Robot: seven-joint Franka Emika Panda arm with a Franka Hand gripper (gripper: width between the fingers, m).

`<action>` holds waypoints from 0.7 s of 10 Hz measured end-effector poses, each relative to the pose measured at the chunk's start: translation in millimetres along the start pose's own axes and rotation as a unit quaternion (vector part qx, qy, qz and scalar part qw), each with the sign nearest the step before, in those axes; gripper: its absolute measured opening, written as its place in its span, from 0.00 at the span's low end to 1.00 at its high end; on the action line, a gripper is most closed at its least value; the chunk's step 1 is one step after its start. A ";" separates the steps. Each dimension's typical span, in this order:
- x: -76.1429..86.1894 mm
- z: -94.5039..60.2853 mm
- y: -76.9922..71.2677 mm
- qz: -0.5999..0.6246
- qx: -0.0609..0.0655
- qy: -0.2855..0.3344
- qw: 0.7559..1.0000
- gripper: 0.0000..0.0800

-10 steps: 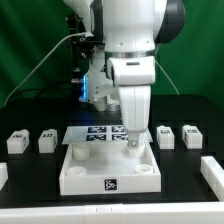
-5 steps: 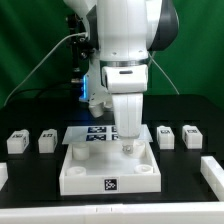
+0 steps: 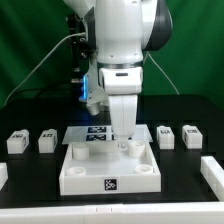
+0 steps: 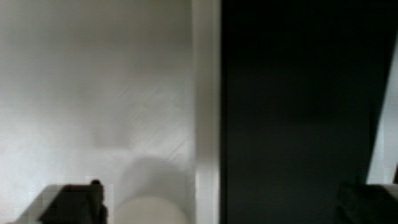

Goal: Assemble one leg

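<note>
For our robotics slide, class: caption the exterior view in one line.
Panda's gripper hangs low over the far side of the white tray; legs wait on the table on both sides.

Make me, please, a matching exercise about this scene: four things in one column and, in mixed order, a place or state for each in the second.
Things:
1. tray
2. marker board
3. legs
4. tool

Places or states:
A. two stand on each side of the tray
B. open, hanging over the far side of the tray
C. lies flat on the table behind the tray
D. large, with round holes at its corners

Pairs: 1-D; 2-C; 3-A; 4-B
</note>
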State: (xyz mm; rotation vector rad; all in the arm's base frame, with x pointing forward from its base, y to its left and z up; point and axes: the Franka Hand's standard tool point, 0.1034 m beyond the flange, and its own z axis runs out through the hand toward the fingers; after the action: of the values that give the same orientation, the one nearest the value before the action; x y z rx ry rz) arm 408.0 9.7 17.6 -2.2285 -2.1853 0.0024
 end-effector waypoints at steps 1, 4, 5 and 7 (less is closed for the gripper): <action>-8.3 6.8 -3.0 0.000 0.003 0.002 1.000 0.81; -25.8 12.9 0.6 0.019 0.006 0.004 1.000 0.81; -27.8 12.9 0.5 0.023 0.006 0.004 1.000 0.81; -27.7 12.9 0.5 0.024 0.006 0.004 1.000 0.67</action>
State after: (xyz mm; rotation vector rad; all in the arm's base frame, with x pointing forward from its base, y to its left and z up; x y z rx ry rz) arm 407.8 -17.7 4.3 -2.2707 -2.1221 0.0067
